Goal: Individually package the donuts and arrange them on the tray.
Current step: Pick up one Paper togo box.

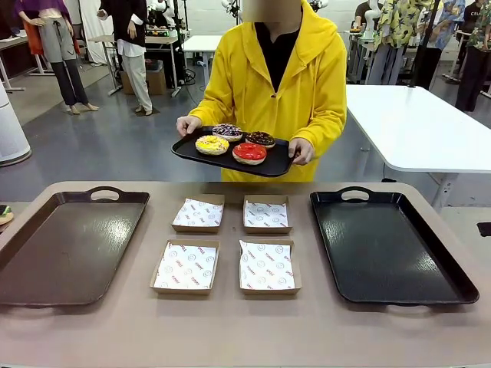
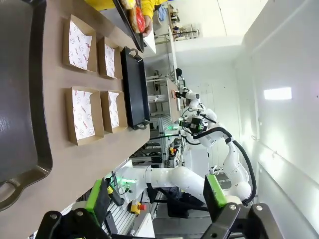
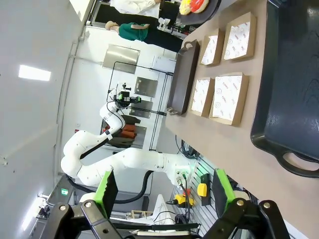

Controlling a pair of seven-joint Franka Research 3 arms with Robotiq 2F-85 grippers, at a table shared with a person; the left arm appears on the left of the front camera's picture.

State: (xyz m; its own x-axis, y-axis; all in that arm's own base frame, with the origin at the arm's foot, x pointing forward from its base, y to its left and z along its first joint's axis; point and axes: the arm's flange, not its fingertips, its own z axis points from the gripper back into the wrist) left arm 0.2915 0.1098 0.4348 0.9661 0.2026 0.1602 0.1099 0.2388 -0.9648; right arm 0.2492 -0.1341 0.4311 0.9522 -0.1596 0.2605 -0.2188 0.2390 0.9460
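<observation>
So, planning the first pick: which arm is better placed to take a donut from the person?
Left, slightly: the held tray sits left of centre, yellow donut nearest. Both the left gripper and right gripper are open.

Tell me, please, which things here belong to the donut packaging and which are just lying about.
Job: four donuts, the person's serving tray, four paper-lined cardboard boxes, brown tray, black tray.
Lying about: white table behind the person.
</observation>
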